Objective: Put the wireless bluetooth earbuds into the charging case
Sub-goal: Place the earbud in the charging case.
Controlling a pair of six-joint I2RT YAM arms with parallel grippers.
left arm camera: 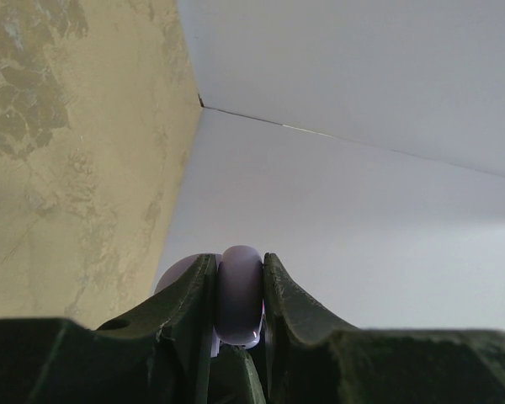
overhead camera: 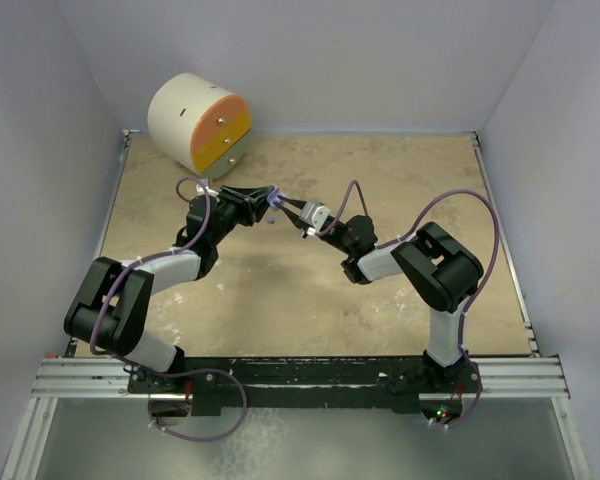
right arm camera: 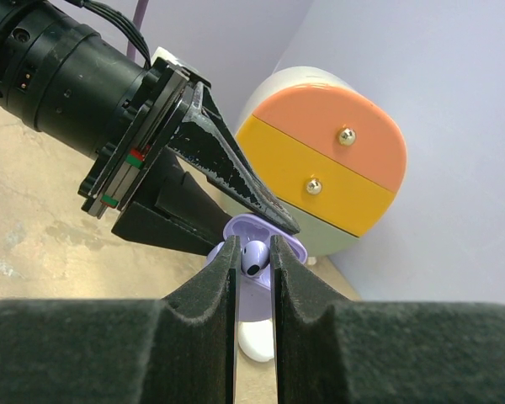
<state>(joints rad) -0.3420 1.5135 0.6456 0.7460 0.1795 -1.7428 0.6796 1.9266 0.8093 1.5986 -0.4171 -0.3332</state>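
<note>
**Top view:** your 2 arms meet nose to nose above the far half of the worktop (overhead camera: 380,300), left of its middle. The left gripper (overhead camera: 263,197) comes in from the left and the right gripper (overhead camera: 285,204) from the right. A small lilac thing, the charging case (overhead camera: 273,199), sits where their tips meet. The drawer chest (overhead camera: 200,122) stands at the far-left corner, well apart from them.

**Left wrist view:** the jaws are clamped on the case's rounded lilac body, 1 finger on each side. It is held off the worktop, and the wall is behind it. You cannot see its opening from here.

**Right wrist view:** the jaws are pinched together on 1 earbud (right arm camera: 253,257). It stands roughly upright between the pads, with its pale end turned down toward the camera. The case lies straight ahead, just behind the earbud, with its open side facing your right gripper. I cannot tell whether the 2 already touch. A white rounded piece (right arm camera: 257,342) lies on the worktop below.

The move should be a short push along the right fingers' own line, with the left arm holding the case steady. Before you release, check that the earbud's tilt matches the seat.
</note>
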